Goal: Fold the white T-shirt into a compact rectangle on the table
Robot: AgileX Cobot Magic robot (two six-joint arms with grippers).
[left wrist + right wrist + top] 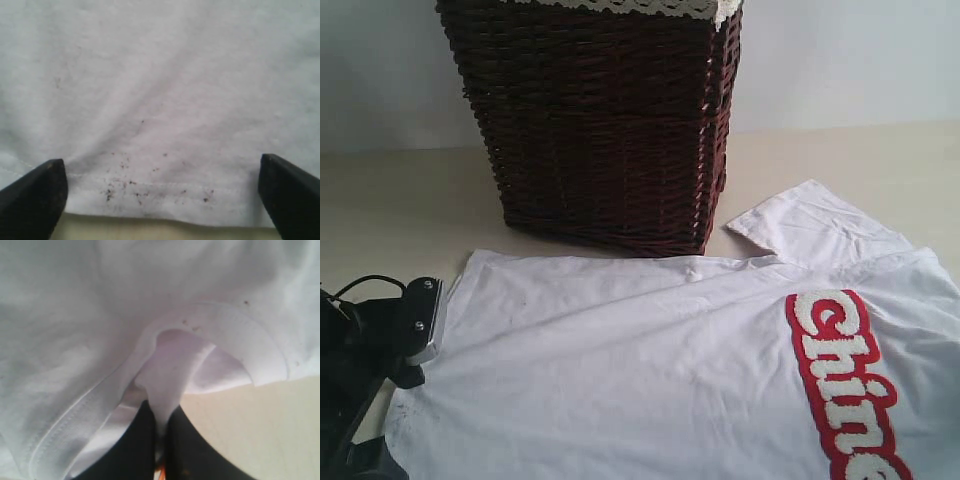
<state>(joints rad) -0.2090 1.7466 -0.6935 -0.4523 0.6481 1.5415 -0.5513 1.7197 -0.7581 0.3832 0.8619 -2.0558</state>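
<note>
The white T-shirt (650, 370) lies flat on the tabletop (400, 200), its long way running left to right. The left fingers (30, 200) stand wide over its left hem. The right fingers (142, 440) pinch cloth by the neck.

A plain white short-sleeved cotton T-shirt (650, 370) lies spread on the pale beige tabletop (390, 200), its fuzzy red-outlined white lettering (845, 385) toward the right. Just behind stands a dark brown wicker basket (605, 120) with white lace trim (710, 10). The black left tool (420, 330) sits at the shirt's left edge.
</note>
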